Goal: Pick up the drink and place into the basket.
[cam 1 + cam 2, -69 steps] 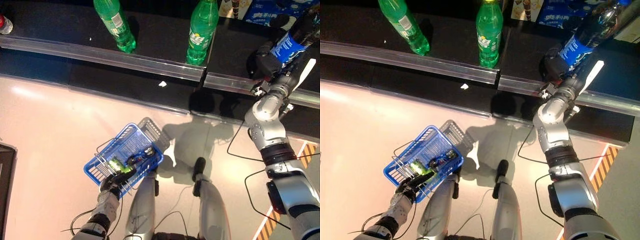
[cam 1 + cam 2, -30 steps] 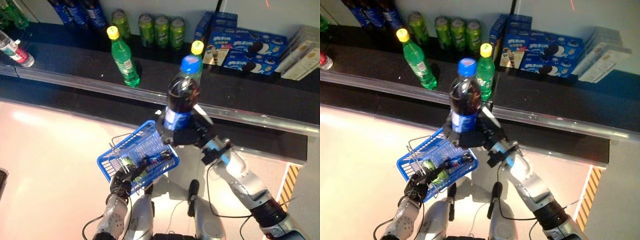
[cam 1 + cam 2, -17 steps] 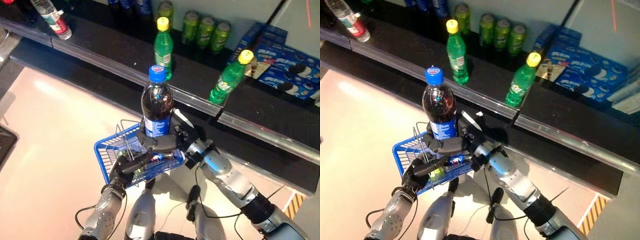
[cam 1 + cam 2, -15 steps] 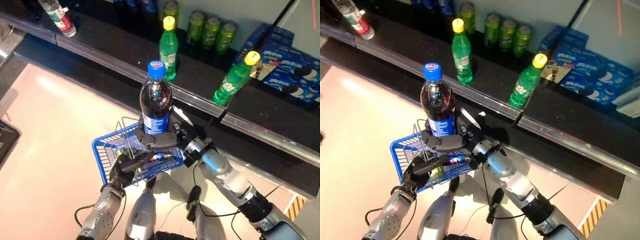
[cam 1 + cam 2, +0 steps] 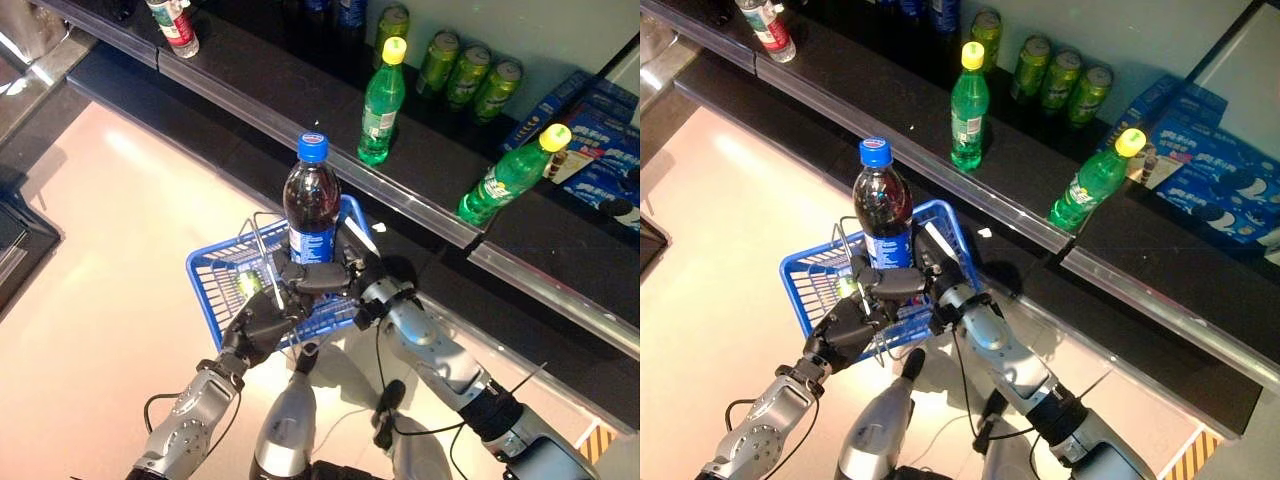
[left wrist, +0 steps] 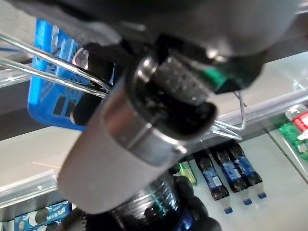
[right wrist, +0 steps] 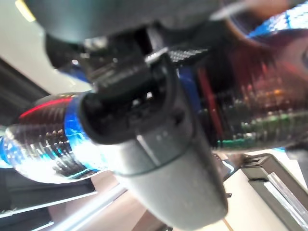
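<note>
Compared with half a second back, the cola bottle (image 5: 310,215) stands a little nearer the frame centre in the left eye view, though the whole picture has shifted, so the camera moved too. Upright, blue cap on top, it is gripped low on its body by the right hand (image 5: 322,277), whose fingers curl round it just below the label, directly above the blue basket (image 5: 812,272). The left hand (image 5: 257,326) is closed on the basket's wire handle at the near rim, in the lower centre of the frame, close against the right hand.

Behind, a dark shelf (image 5: 250,70) runs from upper left to right edge. On it stand a green bottle (image 5: 377,102) with a yellow cap at top centre, a second green bottle (image 5: 1092,182) leaning at the right, four green cans (image 5: 468,79) behind them, blue boxes (image 5: 1210,180) at the far right and a clear bottle with a red label (image 5: 176,25) at upper left. Something small and green lies inside the basket (image 5: 249,283).

The left wrist view alone shows the wire handle (image 6: 57,77) crossing the thumb, with blue mesh beyond; the right wrist view shows the bottle's dark ribbed body (image 7: 250,115) pressed against the hand
</note>
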Motion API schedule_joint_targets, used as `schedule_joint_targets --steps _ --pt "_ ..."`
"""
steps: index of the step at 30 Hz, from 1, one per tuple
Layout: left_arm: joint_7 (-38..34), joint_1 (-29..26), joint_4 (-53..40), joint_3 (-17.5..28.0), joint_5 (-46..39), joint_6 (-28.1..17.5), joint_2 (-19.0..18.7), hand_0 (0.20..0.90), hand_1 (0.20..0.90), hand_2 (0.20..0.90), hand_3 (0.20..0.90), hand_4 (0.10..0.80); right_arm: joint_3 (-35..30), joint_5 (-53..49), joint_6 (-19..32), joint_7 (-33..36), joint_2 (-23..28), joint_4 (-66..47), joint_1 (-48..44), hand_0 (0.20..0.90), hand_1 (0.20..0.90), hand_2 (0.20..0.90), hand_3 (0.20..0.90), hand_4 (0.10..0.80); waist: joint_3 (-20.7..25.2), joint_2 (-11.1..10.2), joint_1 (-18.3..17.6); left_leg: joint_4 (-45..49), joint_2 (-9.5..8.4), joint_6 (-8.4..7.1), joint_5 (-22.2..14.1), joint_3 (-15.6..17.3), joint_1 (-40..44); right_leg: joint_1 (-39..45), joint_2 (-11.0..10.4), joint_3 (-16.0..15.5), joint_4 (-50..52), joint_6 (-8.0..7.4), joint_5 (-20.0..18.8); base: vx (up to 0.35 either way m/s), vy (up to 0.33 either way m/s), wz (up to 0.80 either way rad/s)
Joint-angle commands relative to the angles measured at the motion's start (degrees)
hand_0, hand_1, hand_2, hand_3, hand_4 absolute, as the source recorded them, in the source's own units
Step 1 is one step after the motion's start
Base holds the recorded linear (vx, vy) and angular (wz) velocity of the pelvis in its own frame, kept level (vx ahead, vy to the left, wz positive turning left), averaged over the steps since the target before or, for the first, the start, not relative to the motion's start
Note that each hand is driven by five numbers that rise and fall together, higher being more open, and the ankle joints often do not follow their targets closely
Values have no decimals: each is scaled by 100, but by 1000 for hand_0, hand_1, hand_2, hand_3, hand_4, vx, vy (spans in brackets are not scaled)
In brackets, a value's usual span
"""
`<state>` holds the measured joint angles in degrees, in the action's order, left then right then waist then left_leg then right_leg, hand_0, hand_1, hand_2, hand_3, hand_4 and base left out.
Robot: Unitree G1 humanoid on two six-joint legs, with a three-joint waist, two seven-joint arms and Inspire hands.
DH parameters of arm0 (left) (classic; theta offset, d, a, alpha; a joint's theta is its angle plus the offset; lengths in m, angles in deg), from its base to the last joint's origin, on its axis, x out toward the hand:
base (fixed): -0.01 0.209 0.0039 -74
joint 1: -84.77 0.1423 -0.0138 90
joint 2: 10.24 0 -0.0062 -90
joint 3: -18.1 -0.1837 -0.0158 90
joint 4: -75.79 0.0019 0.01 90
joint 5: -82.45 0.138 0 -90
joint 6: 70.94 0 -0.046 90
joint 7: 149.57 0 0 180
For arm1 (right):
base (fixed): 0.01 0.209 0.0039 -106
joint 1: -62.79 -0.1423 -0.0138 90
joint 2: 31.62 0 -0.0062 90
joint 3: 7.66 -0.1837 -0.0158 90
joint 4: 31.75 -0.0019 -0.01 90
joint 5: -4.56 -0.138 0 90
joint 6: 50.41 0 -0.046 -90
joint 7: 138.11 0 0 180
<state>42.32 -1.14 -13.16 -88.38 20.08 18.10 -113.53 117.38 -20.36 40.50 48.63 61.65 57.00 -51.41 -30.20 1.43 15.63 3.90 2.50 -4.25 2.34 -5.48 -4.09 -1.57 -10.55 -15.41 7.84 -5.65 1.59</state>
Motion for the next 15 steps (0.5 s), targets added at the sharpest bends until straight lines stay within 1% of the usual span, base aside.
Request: schedule_joint_targets --steps 1,4,5,9,12,15 --pt "2030 -893 -2750 162 -625 -1247 257 300 300 300 200 100 461 236 783 26 -523 113 -379 300 300 300 200 100 1132 84 -7 523 -40 46 -85 -101 -199 298 -288 -163 57 73 -106 0 0 0" --pt "2132 -870 -2751 280 -673 -1231 216 300 300 300 200 100 407 249 904 161 -551 556 -307 300 300 300 200 100 1108 90 51 502 -56 46 -74 -146 -221 292 -304 -225 52 67 -114 -13 -7 4" --pt "2278 -825 -2731 363 -711 -1175 202 300 300 300 200 100 330 231 1007 228 -569 769 -257 300 300 300 200 100 1108 86 82 493 -64 48 -71 -168 -230 294 -308 -254 44 64 -122 -8 -18 15" --pt "2608 -743 -2750 471 -836 -1043 139 300 300 300 200 100 125 211 1149 374 -586 1112 -185 300 300 300 200 100 1093 80 128 498 -82 52 -80 -204 -254 284 -316 -291 42 62 -131 0 -17 13" --pt "2832 -744 -2791 547 -896 -950 76 300 300 300 200 100 1 268 1220 461 -641 1471 -178 300 300 300 200 100 1071 88 161 487 -92 60 -81 -222 -268 266 -314 -314 49 67 -137 -9 -13 11" --pt "3014 -797 -2803 575 -1003 -866 46 300 300 300 200 100 -86 303 1161 542 -658 1770 -171 300 300 300 200 100 1045 89 161 487 -93 63 -87 -212 -283 240 -321 -322 57 66 -145 -4 -6 4"
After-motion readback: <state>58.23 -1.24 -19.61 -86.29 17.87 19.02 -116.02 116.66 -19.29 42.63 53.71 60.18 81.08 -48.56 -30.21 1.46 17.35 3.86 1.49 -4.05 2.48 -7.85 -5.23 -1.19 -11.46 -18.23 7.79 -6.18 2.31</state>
